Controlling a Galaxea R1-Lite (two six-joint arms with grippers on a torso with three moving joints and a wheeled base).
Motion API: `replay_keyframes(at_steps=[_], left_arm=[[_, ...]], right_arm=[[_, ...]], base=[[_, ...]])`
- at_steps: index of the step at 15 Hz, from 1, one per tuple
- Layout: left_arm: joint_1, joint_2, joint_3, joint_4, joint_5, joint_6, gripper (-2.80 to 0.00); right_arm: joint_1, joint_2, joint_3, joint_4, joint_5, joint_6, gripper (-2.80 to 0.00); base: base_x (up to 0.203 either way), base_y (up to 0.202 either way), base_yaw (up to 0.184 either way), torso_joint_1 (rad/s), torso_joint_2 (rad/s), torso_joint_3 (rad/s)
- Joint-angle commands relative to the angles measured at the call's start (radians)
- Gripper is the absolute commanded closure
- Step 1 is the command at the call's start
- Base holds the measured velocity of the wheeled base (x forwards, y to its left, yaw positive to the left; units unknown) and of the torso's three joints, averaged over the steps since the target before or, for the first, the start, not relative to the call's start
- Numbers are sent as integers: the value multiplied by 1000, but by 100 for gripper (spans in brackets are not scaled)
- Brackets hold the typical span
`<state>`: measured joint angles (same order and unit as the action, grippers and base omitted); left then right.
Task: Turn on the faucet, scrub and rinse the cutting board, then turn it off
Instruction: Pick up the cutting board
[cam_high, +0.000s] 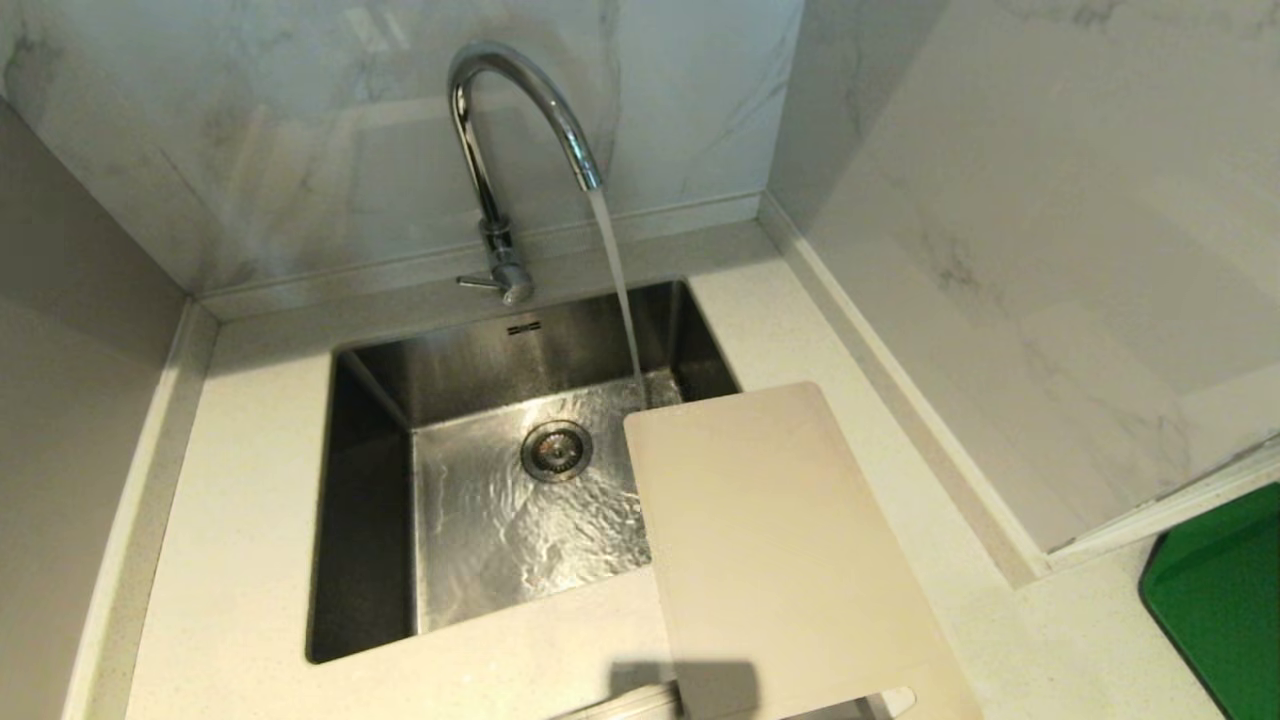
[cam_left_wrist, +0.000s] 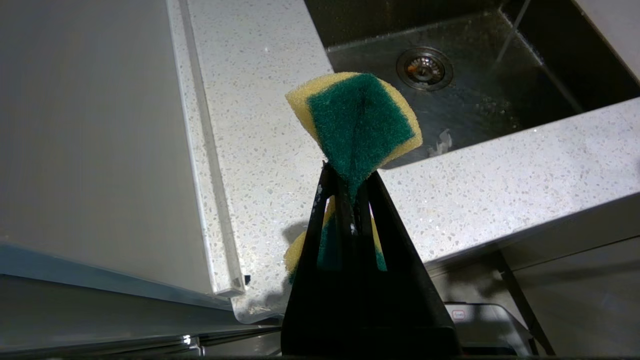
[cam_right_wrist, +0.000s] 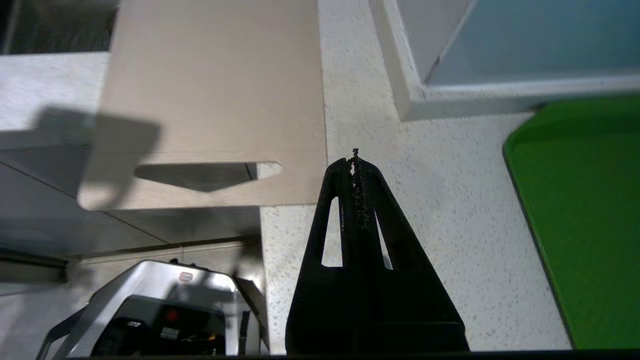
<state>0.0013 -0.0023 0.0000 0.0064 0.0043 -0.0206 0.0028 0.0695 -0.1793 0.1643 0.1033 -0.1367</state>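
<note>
Countertop (cam_high: 250, 480) of pale speckled stone wraps the scene, with marbled wall panels rising behind and to the right. Set into it is the steel sink (cam_high: 370, 480), its floor rippling with water around the round drain (cam_high: 556, 450). The cutting board (cam_high: 790, 560) — a large cream rectangle with rounded corners — lies on the counter at the sink's right edge, its far corner jutting out over the basin and its near end reaching past the counter's front edge. In the right wrist view its slot handle (cam_right_wrist: 200, 175) shows near that overhanging short edge. A bright green board (cam_high: 1215, 590) sits flat on the counter well to the right, apart from the cream one. The faucet (cam_high: 500, 150) stands behind the sink, its chrome gooseneck arching forward and a stream of water (cam_high: 620, 290) falling from the spout into the basin just beyond the board's far corner; the thin lever (cam_high: 478, 283) points out to the left at its base. The left gripper (cam_left_wrist: 350, 172) hangs over the front left counter corner, clamped on a yellow-and-green sponge (cam_left_wrist: 357, 120) that bulges beyond its tips. The right gripper (cam_right_wrist: 355, 160) — fingers pressed together, holding nothing — hovers above the counter just beside the board's handle end.
</note>
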Motion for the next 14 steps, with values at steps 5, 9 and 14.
replay_keyframes(at_steps=[5, 9, 14], left_arm=[[0, 2, 3, 0, 0, -1, 0], [0, 4, 3, 0, 0, 0, 0], [0, 2, 3, 0, 0, 1, 0]], right_arm=[[0, 482, -370, 41, 16, -76, 0], [3, 738, -510, 47, 19, -127, 0], [78, 976, -685, 67, 14, -148, 0]], base=[[0, 0, 0, 0, 0, 0], [0, 0, 0, 0, 0, 0], [0, 0, 0, 0, 0, 0]])
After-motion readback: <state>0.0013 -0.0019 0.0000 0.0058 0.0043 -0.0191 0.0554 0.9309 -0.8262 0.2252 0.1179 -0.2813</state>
